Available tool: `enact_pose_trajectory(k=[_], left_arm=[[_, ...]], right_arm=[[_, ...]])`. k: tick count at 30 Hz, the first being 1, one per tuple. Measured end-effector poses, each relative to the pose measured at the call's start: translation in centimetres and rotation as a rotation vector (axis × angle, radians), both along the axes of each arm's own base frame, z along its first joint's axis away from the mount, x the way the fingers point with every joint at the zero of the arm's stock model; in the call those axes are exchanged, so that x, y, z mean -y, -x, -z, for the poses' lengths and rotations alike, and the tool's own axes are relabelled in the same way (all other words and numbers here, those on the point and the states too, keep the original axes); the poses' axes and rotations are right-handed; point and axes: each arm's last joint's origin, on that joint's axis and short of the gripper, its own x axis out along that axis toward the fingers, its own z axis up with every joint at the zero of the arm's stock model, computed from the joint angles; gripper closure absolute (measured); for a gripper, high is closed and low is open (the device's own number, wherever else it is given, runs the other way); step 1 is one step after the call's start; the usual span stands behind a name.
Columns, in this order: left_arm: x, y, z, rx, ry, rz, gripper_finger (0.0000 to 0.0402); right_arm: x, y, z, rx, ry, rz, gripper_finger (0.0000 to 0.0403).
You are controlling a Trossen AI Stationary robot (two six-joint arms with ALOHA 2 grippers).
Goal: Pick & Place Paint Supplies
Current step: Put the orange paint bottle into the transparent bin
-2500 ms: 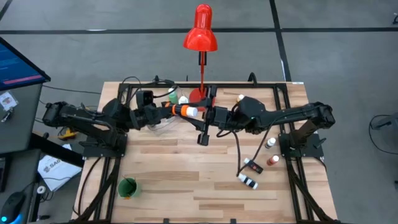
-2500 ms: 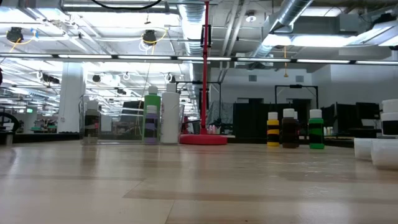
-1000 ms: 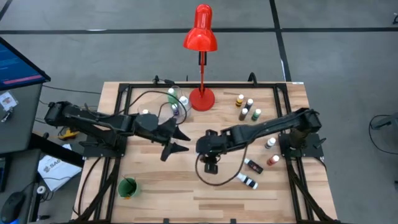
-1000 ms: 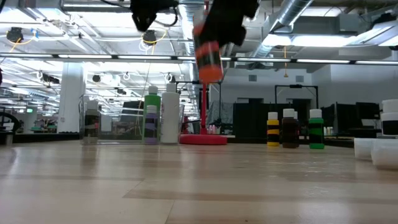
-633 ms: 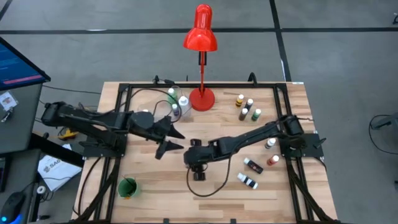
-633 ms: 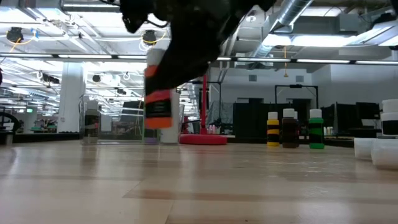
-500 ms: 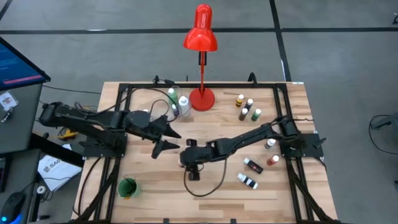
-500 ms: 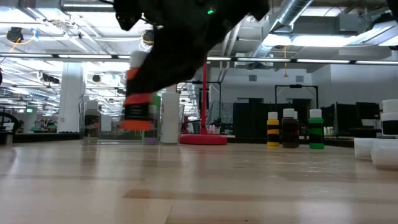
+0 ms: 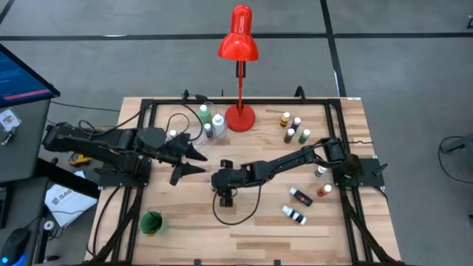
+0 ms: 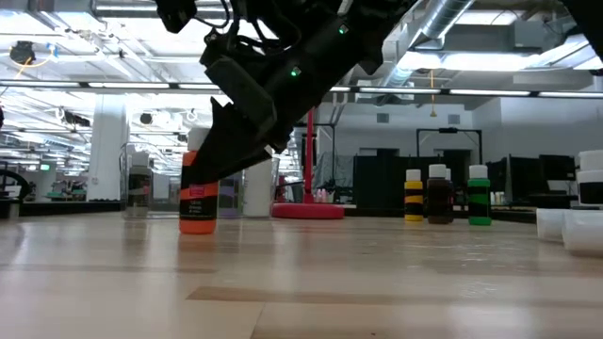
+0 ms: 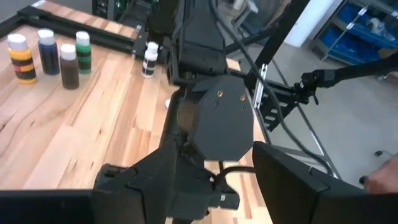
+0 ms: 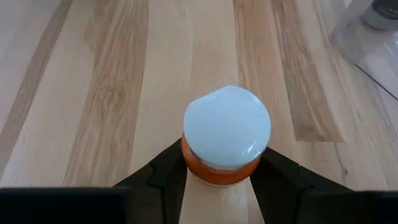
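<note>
Right hand closed on orange paint bottle, fingers either side of its body below the white cap; bottle upright, base on or just above the table, mid-table, left of centre. Left hand clear of it, fingers spread, holding nothing. Other bottles grouped near red lamp, more at right edge

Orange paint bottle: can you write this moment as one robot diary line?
right gripper: around white-capped orange paint bottle | bottle: upright on wooden table | left gripper: open, empty, waiting beside
</note>
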Motion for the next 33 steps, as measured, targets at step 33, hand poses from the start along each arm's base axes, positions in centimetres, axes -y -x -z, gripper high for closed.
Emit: enact_pose_trajectory(k=[33], left_arm=[[1.8, -6.7, 9.3, -0.376, -0.361, 0.179, 0.0175]], right_arm=[[-1.0, 9.7, -14.2, -0.144, -0.043, 0.012, 0.0143]])
